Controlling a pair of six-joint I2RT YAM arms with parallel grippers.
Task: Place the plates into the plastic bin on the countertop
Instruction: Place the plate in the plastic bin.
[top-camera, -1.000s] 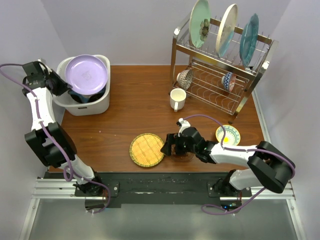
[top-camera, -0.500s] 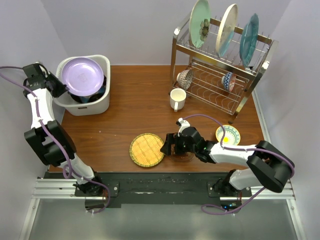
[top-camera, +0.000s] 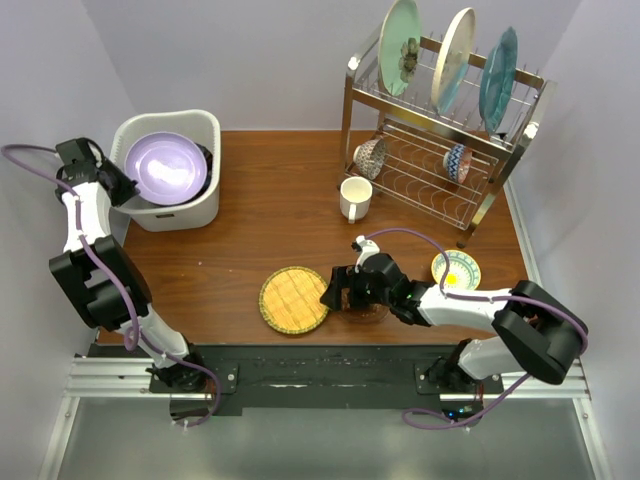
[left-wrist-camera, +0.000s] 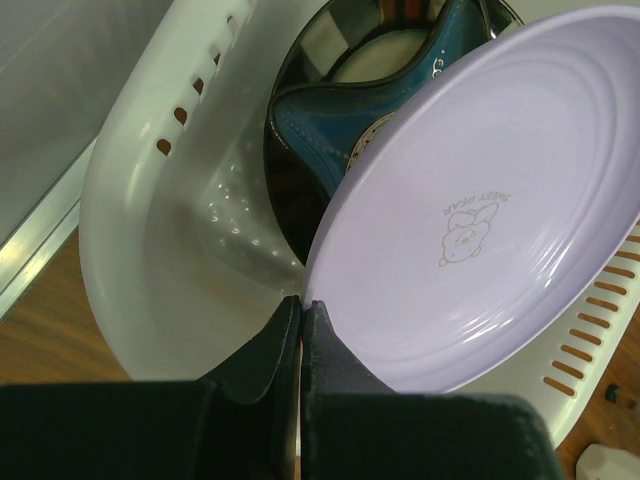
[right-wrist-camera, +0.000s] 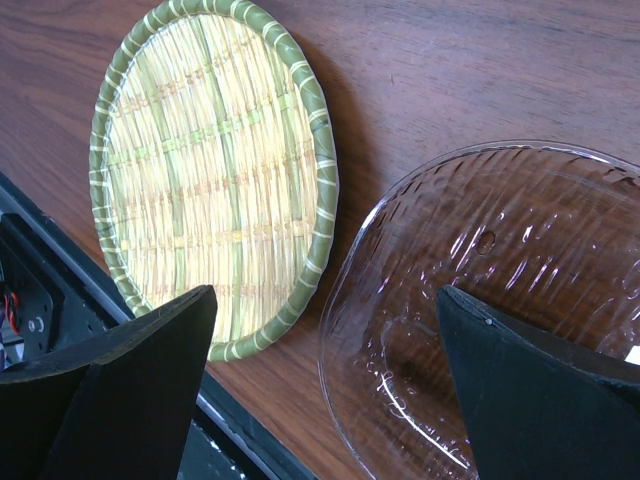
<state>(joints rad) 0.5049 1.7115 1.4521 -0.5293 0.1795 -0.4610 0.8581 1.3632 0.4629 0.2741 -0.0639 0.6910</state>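
Note:
A lavender plate (top-camera: 165, 168) (left-wrist-camera: 480, 200) lies tilted inside the white plastic bin (top-camera: 205, 125) (left-wrist-camera: 150, 230) at the countertop's (top-camera: 270, 220) back left. My left gripper (top-camera: 125, 185) (left-wrist-camera: 301, 300) is shut on its near rim. Under it in the bin lies a blue star-shaped dish (left-wrist-camera: 340, 110). My right gripper (top-camera: 337, 293) (right-wrist-camera: 325, 300) stands open just above a clear glass plate (right-wrist-camera: 480, 300), beside a woven bamboo plate (top-camera: 294, 298) (right-wrist-camera: 210, 180). A pale green plate (top-camera: 402, 33), a cream plate (top-camera: 455, 60) and a teal plate (top-camera: 497, 80) stand upright in the rack.
The steel wire dish rack (top-camera: 430, 150) fills the back right, with two small bowls (top-camera: 371, 157) on its lower tier. A white mug (top-camera: 354, 198) stands in front of it. A small yellow-patterned bowl (top-camera: 456, 269) sits near the right arm.
My left gripper has lowered the lavender plate from above the bin's rim down into the bin. The right arm has not moved.

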